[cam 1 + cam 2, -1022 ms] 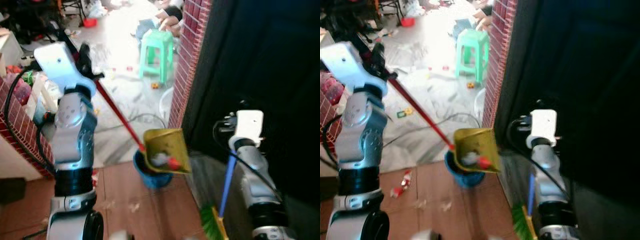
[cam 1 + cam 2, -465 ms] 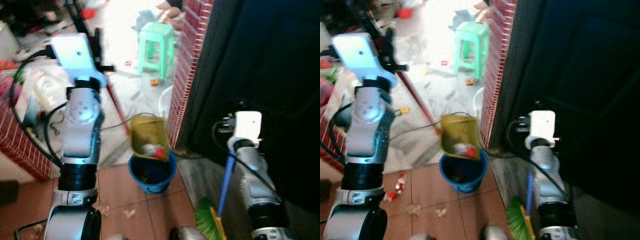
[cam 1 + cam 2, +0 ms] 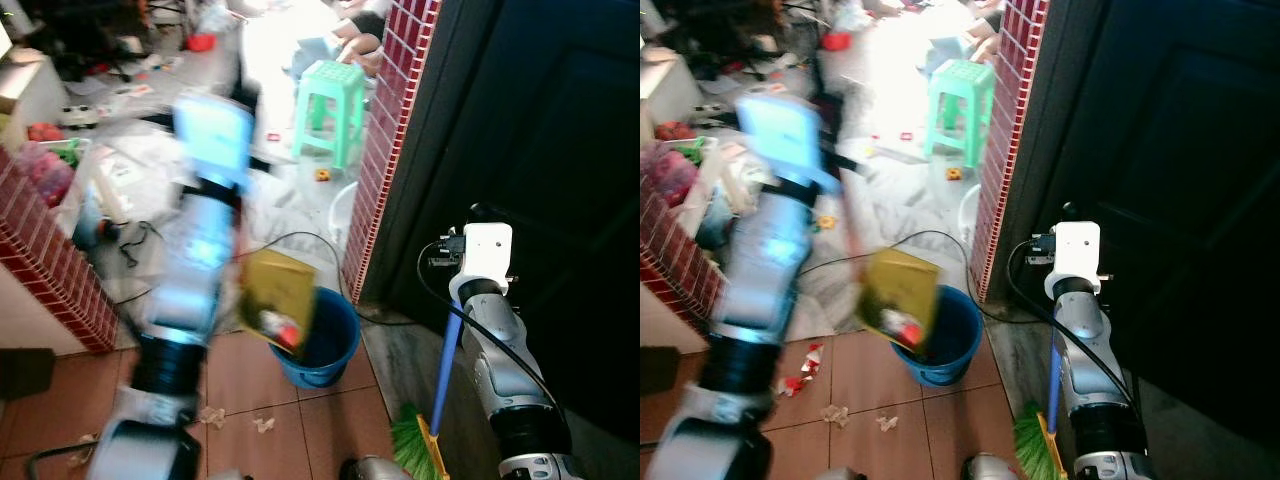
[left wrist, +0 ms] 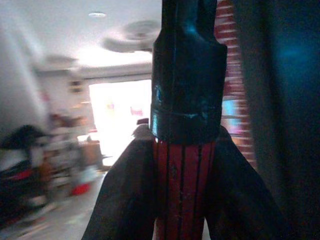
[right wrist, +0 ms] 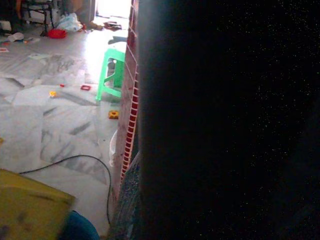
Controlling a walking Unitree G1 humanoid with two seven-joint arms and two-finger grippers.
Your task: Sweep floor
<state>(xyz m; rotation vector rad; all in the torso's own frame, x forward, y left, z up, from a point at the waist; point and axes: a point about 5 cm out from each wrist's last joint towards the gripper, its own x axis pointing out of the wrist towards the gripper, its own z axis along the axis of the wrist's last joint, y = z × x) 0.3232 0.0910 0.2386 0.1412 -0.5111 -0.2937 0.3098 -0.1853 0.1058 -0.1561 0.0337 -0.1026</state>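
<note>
While the left claw is clamped on the red handle w/ black cap, the yellow dustpan tilts over the blue bucket's rim, holding red & white scraps. Right claw: grip can't be told; blue-handled green broom beside that arm.

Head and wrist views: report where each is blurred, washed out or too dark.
Eye views: the left arm and yellow dustpan over the blue bucket are motion-smeared; the floor behind the green stool is washed out; the door is near black. Left wrist view: red handle sharp, room soft. Right wrist view: right half black.
</note>
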